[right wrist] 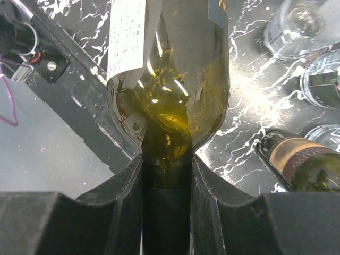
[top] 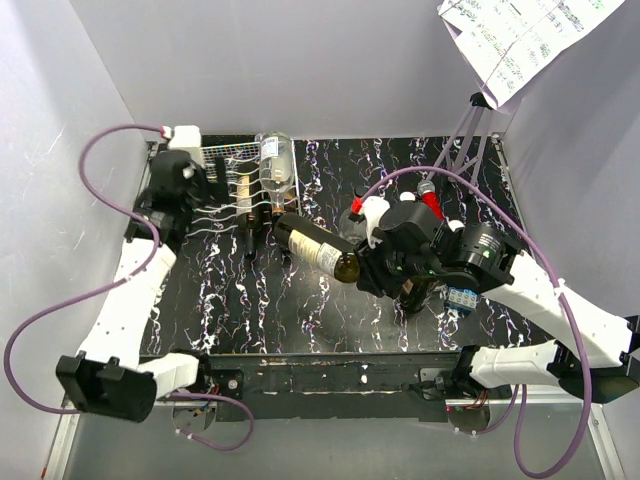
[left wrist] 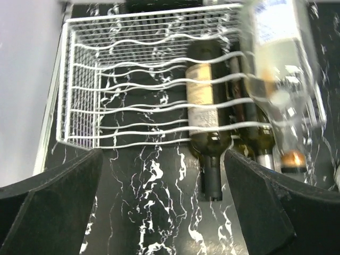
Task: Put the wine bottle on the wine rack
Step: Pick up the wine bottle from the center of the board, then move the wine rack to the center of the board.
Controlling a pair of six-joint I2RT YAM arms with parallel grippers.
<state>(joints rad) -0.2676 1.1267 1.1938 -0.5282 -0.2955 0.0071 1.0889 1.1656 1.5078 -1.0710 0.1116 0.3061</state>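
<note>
Illegible — wine bottle label [right wrist: 127, 37], wall sheet [top: 520, 40].

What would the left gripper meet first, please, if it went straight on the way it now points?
Probably the rack's front wires, with the open left gripper aimed at its empty cradles; one finger might touch the dark bottle's neck sooner. Depth is hard to judge.

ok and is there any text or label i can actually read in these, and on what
Nothing here reads as words.
Paper sheet, top right: printed lines, too small.
White label on the held wine bottle: fine print, blurred.
Tan label on the dark bottle in the wine rack: blurred.
Brown label on a green bottle, right wrist view: illegible.
</note>
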